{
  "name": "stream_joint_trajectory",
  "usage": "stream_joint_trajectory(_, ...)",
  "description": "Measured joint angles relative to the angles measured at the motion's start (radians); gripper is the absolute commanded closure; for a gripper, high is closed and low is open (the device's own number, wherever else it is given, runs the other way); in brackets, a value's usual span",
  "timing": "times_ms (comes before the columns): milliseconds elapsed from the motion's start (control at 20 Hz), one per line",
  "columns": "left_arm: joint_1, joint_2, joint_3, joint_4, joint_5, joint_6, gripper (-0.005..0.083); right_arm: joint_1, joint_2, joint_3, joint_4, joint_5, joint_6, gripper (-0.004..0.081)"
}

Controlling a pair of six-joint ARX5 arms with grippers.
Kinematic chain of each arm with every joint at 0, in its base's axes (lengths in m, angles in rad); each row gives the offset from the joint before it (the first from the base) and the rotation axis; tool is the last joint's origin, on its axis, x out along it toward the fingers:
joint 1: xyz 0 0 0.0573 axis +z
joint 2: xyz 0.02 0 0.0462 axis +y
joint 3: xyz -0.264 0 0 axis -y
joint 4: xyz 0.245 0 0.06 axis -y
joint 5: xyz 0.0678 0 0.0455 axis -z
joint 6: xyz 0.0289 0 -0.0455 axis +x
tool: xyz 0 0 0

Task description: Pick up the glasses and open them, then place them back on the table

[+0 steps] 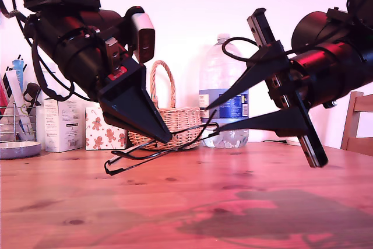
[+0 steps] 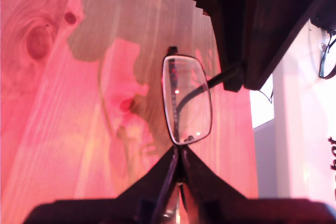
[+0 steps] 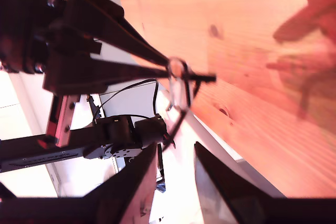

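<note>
The thin black glasses (image 1: 145,154) hang a little above the table (image 1: 245,208), tilted, with one end lower toward the exterior view's left. My first gripper (image 1: 168,139) comes down from the exterior view's left and is shut on the frame beside a lens (image 2: 186,100), pinching it at its fingertips (image 2: 178,150). My second gripper (image 1: 205,122) reaches in from the exterior view's right and is open. Its two fingers stand above and below the end of a slim temple arm (image 1: 214,125). The second wrist view shows the glasses (image 3: 178,82) just beyond that open gripper (image 3: 176,145).
Behind the glasses stand a wicker basket (image 1: 175,118) and a large water bottle (image 1: 224,86). A gingerbread-print box (image 1: 105,127), a white carton (image 1: 61,123) and a wire rack (image 1: 14,121) line the back at the exterior view's left. A wooden chair (image 1: 358,123) shows at its right edge.
</note>
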Motion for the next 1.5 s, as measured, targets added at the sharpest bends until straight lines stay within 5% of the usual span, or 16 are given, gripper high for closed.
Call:
stream_joint_trajectory(500, -0.002, 0.000, 0.000, 0.000, -0.009, 0.000, 0.0795, 0.016, 0.000, 0.045, -0.001, 0.035, 0.016, 0.0620)
stream_joint_trajectory(900, 0.003, 0.000, 0.000, 0.000, -0.016, 0.000, 0.0795, 0.026, 0.000, 0.045, -0.015, 0.079, 0.015, 0.0783)
stream_joint_trajectory(1500, 0.024, 0.000, 0.017, -0.020, 0.071, -0.003, 0.0795, 0.033, 0.000, 0.045, -0.038, 0.153, -0.033, 0.0783)
